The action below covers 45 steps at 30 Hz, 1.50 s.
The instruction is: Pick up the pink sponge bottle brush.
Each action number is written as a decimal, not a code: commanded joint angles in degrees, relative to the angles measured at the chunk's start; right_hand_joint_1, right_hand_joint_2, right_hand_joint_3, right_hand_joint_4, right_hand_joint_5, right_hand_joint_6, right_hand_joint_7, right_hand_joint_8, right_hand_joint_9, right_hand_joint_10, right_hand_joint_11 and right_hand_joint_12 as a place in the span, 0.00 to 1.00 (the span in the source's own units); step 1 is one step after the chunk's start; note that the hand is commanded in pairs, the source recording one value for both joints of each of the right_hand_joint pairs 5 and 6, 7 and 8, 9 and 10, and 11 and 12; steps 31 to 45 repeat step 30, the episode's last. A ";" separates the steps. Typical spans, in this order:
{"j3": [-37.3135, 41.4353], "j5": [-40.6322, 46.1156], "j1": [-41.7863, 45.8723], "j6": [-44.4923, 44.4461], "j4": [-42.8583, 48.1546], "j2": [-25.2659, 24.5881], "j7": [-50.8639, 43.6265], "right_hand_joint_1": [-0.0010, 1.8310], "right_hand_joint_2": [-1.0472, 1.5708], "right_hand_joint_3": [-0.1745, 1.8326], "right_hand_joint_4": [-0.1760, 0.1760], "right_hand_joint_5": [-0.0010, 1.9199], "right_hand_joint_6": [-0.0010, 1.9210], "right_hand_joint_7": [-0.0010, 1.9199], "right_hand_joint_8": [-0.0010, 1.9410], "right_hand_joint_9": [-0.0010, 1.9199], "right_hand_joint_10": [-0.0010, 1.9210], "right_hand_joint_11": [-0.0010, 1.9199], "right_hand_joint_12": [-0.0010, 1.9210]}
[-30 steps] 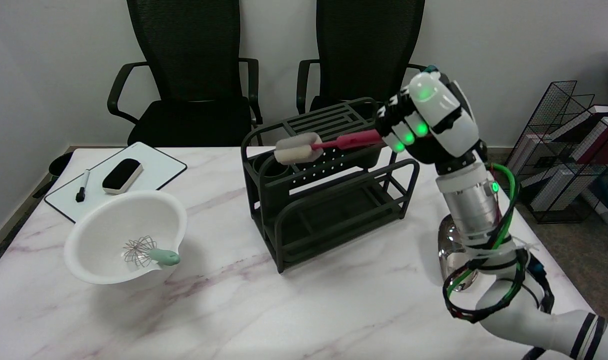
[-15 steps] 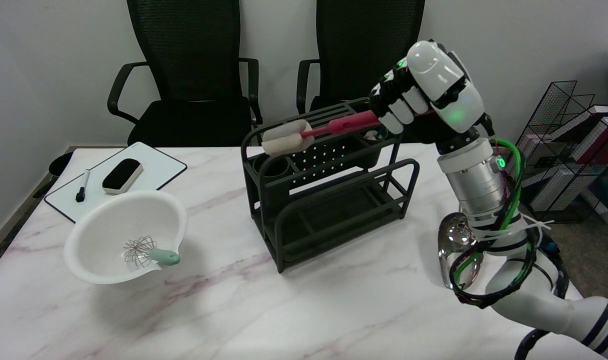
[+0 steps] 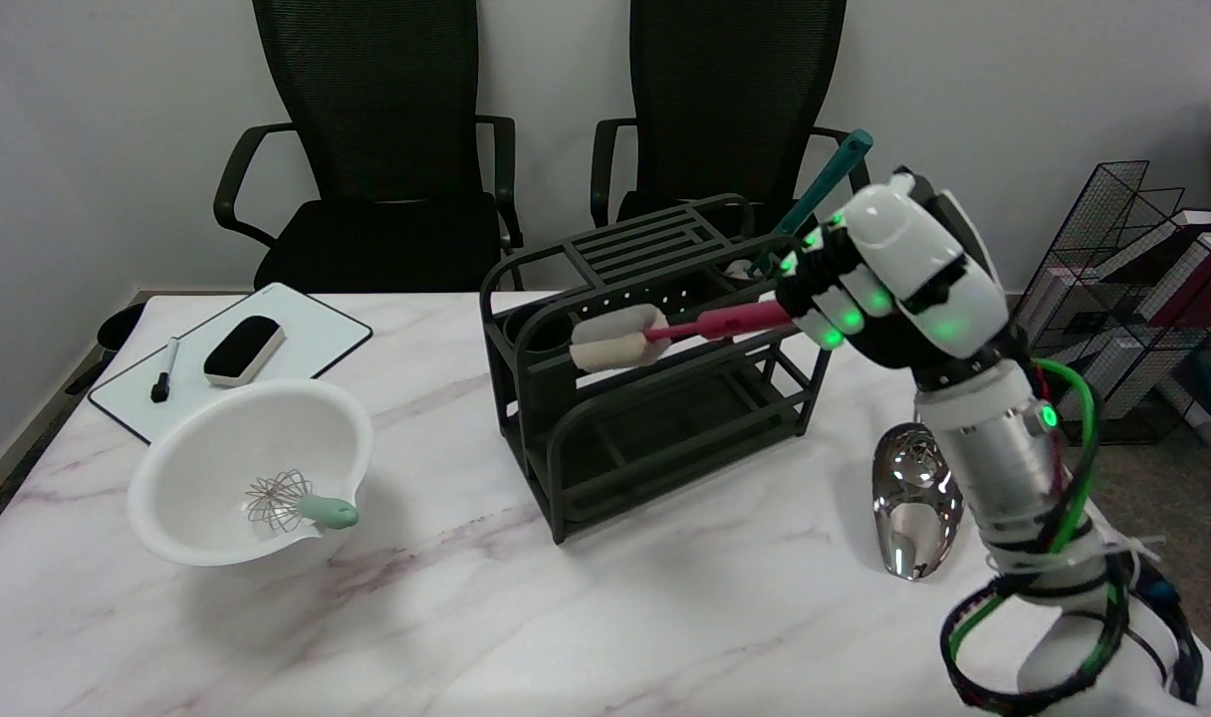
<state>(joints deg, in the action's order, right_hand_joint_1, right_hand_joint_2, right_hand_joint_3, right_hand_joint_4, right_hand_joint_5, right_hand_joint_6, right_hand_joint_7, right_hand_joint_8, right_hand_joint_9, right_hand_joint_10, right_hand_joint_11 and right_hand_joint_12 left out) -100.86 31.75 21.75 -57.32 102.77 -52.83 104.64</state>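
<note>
We see the right hand (image 3: 889,274) clenched around the red handle of the pink sponge bottle brush (image 3: 665,333), holding it nearly level, sponge head pointing toward nine o'clock before the black rack (image 3: 586,438), apparently lifted free.

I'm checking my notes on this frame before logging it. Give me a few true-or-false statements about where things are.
1. The right hand holds the pink sponge bottle brush by its handle. True.
2. The brush's sponge end lies in the white bowl. False: it is in the air in front of the black rack.
3. A whisk lies in the white bowl. True.
4. The shiny metal scoop sits on the rack's top shelf. False: it lies on the table beside the right arm.
</note>
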 commanded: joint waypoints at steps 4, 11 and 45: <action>-0.48 1.47 22.78 -29.94 -5.95 -5.40 -14.42 0.56 1.00 0.54 0.50 1.00 1.00 1.00 0.99 1.00 1.00 1.00 1.00; -5.80 6.84 21.50 -38.69 -12.79 -3.56 -14.57 0.55 1.00 0.55 0.50 1.00 1.00 1.00 0.99 1.00 1.00 1.00 1.00; -13.49 11.75 17.61 -42.64 -24.79 -3.46 -14.25 0.54 1.00 0.58 0.50 1.00 1.00 1.00 0.99 1.00 1.00 1.00 1.00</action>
